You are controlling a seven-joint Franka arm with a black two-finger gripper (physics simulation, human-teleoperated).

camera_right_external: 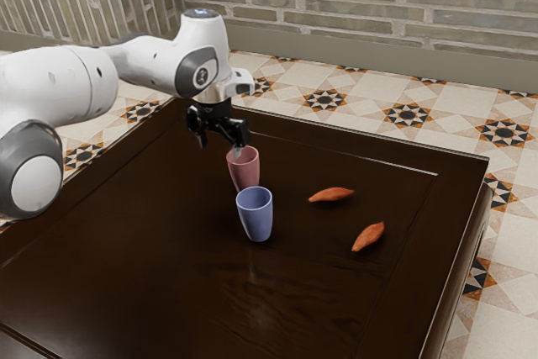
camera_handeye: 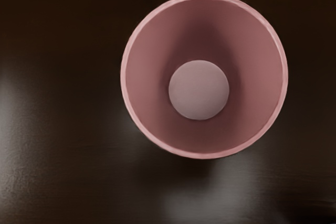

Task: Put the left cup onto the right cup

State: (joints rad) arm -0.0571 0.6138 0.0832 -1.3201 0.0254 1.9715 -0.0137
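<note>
My jaws hang spread, gripping nothing, above the pink cup [camera_right_external: 243,170]; the blue cup [camera_right_external: 254,214] stands just beside it.

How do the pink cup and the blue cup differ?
The pink cup sits directly below the gripper; the blue cup stands off to the side, nearer the exterior camera. The blue cup shows whole; the pink cup's base is hidden behind it. Both are tapered, handleless and mouth up.
</note>
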